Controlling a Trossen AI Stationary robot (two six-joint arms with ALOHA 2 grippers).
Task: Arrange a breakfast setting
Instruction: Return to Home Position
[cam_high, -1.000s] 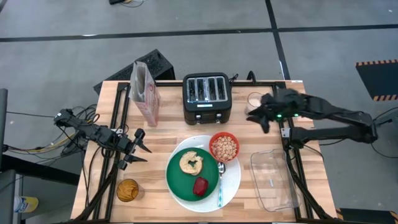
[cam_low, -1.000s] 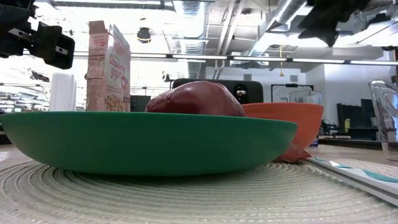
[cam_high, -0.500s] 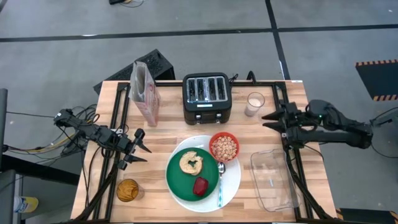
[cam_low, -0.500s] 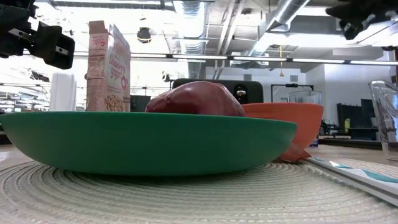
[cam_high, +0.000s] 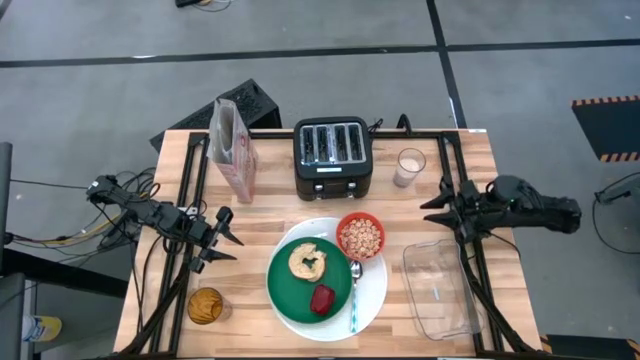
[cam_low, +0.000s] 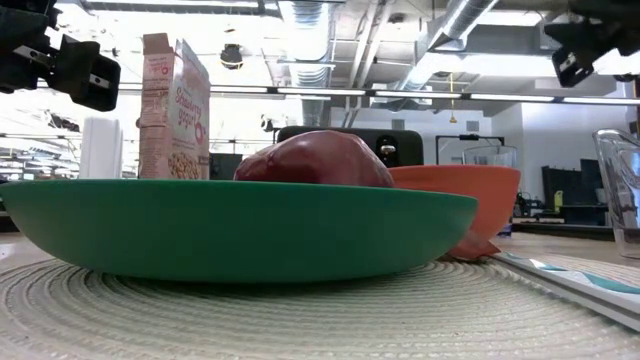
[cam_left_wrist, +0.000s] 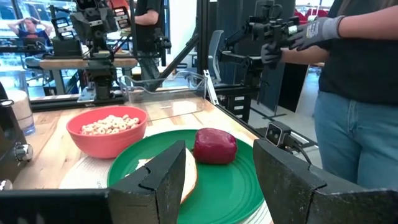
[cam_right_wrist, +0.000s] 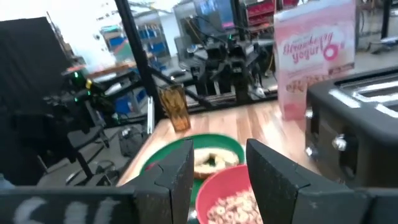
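Though glossy, round green plate (cam_high: 286, 291).

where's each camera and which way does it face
High view: over the table, facing down; left gripper and right gripper show, open.
Low view: at tabletop height, facing level across the green plate; arm parts up top.
Left wrist view: on the left arm, facing the green plate past its own fingers.
Right wrist view: on the right arm, facing the bowl past its fingers.
Both wrist views share the bowl.
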